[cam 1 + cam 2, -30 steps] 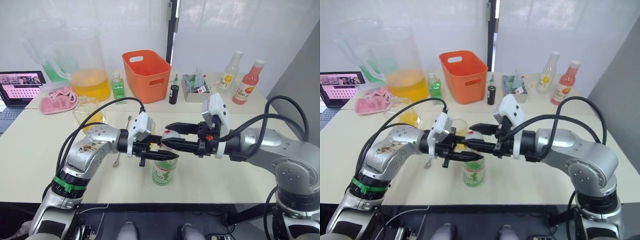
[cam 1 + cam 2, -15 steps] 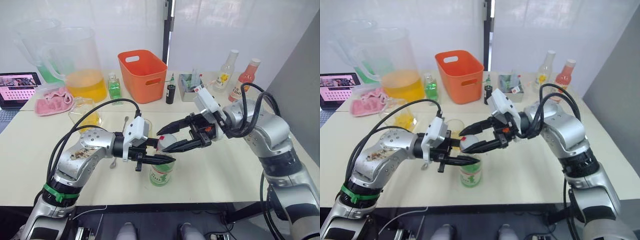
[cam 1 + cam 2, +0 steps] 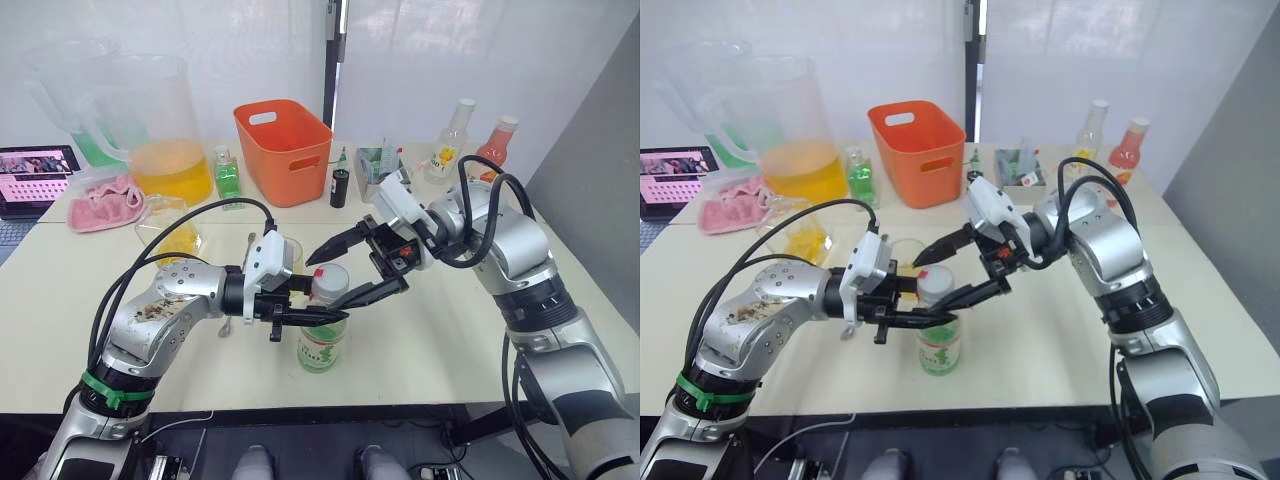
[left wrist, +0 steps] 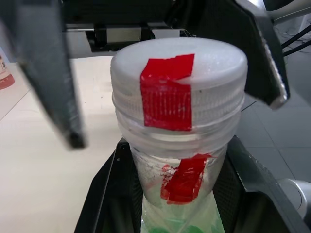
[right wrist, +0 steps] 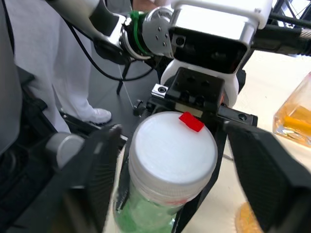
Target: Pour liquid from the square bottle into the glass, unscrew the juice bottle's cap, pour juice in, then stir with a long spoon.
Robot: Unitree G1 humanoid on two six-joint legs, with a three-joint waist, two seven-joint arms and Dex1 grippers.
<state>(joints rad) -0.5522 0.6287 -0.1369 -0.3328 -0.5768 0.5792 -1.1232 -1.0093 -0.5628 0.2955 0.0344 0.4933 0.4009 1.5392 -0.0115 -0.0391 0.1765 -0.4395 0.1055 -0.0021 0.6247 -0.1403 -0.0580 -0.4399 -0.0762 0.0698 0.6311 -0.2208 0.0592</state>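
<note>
The right tool point(image 3: 343, 270) hangs spread wide, one finger on either side of the cap and touching neither, while the left tool point(image 3: 305, 305) clamps the neck of the juice bottle point(image 3: 322, 340), which stands upright on the worktop point(image 3: 440, 340). Behind the bottle stands the glass point(image 3: 292, 252), with the square bottle point(image 3: 172, 225) further behind and to its left. The white, red-taped cap point(image 4: 180, 80) remains screwed on; a clean unscrewing likely demands a centred, level squeeze before any twist.

The left gripper point(image 3: 312, 313) clamps the juice bottle point(image 3: 322, 342) below its cap point(image 3: 330, 281); the right gripper's point(image 3: 350, 266) spread fingers straddle it, table point(image 3: 420, 350) beyond cluttered
</note>
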